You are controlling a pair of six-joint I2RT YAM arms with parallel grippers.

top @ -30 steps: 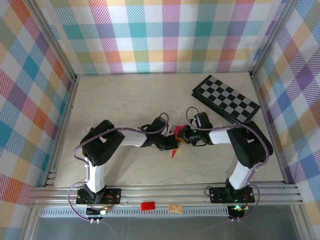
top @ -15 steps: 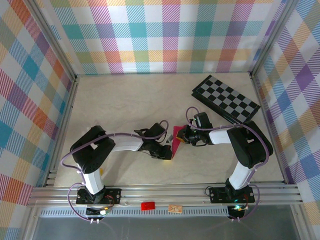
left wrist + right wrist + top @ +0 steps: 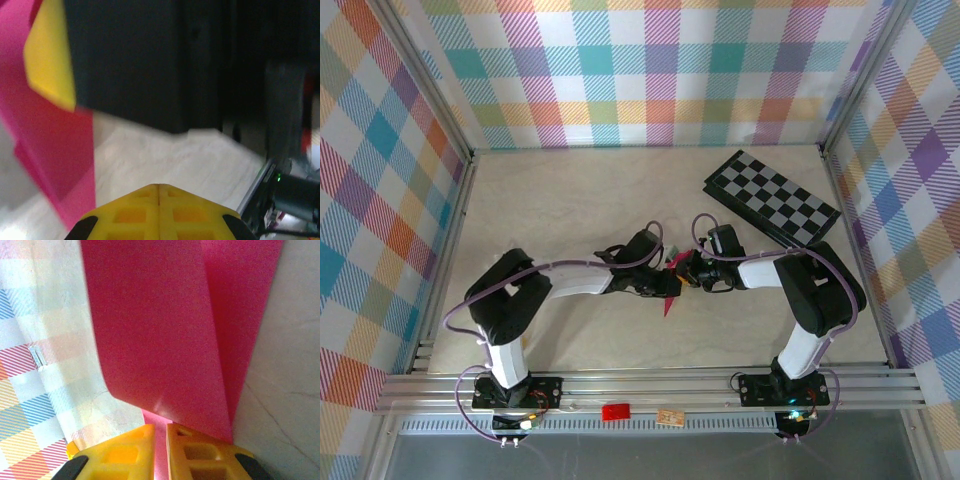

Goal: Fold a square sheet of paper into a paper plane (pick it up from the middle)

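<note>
The left hand (image 3: 159, 207) has been brought back beside the right hand (image 3: 160, 445), closed on nothing; the folded pink paper sheet (image 3: 160, 330) is at the latter's part-open fingers over the desk (image 3: 570, 200), presumably for creasing.

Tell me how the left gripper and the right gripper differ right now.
The right gripper is part open at the pink paper, which sits between its fingers; the left gripper is shut on nothing, the paper off to its side. The left gripper reaches in from the left, the right gripper from the right. Both have yellow fingers, only the left pair pressed closed.
</note>
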